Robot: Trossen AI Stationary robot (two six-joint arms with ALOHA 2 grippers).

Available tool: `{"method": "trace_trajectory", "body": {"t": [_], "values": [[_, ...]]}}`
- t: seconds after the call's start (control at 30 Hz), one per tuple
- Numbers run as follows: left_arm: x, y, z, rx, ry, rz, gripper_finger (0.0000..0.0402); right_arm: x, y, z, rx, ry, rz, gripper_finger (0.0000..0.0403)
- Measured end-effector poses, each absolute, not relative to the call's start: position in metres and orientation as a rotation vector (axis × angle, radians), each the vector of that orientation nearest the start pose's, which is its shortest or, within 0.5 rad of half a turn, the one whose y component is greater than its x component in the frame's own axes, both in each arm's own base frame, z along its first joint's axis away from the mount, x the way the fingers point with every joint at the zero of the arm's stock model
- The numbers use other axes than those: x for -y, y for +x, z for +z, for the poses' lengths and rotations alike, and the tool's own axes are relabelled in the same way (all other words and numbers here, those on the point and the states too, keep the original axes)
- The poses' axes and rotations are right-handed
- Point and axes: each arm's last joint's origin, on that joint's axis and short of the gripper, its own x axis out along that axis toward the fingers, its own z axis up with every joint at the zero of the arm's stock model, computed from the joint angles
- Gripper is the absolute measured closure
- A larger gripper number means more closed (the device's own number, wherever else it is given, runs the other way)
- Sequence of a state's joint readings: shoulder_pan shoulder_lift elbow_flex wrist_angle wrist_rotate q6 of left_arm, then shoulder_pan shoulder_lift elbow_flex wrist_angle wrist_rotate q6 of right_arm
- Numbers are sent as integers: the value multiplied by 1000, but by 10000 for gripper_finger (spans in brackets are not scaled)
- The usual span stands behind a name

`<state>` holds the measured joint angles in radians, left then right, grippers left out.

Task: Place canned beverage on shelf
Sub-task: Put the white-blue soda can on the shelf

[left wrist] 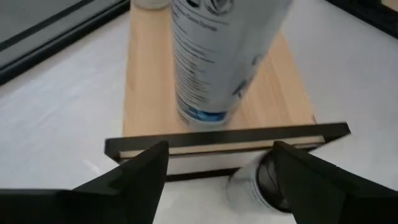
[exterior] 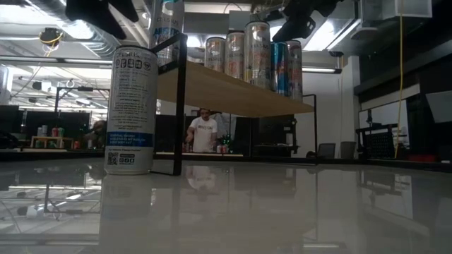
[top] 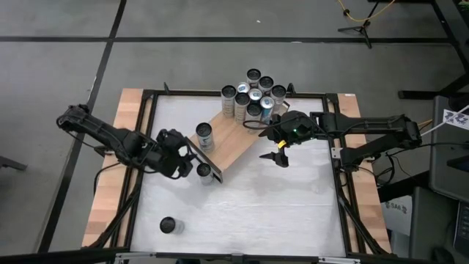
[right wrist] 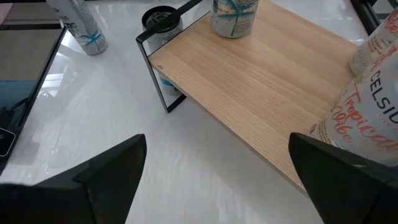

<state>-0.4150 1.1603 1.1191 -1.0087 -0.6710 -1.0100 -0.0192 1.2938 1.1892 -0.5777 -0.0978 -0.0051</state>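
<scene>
The shelf (top: 233,136) is a light wooden board with black frame ends, lying slantwise on the white table. Several cans (top: 253,95) stand bunched at its far end, and one can (top: 205,136) (left wrist: 208,62) stands upright on its bottom near the near end. My left gripper (top: 192,155) (left wrist: 219,150) hovers open just off that near end, with nothing between its fingers. Another can (top: 204,172) (left wrist: 258,183) stands on the table beside the shelf's end frame. My right gripper (top: 279,156) (right wrist: 217,180) hangs open over the table by the shelf's right side.
A further can (top: 168,225) (right wrist: 84,25) stands alone on the table near the front left. The table has a black frame rim (top: 242,93) and wooden side strips. Bare white tabletop (top: 264,213) lies toward the near right. A person (exterior: 205,132) stands in the room beyond.
</scene>
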Motion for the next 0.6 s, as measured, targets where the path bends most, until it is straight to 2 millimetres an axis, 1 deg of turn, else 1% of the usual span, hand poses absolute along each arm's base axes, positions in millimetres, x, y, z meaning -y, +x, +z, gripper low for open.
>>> {"method": "trace_trajectory", "body": {"t": [0.17,0.37,0.6], "values": [[63,199,316,-668,-394,659,162,2,273,331,-681,35,77,15],[63,207,314,-680,-335,642,217,2,273,331,-681,35,77,15],[59,218,310,-675,-268,654,256,2,273,331,-681,35,77,15]]}}
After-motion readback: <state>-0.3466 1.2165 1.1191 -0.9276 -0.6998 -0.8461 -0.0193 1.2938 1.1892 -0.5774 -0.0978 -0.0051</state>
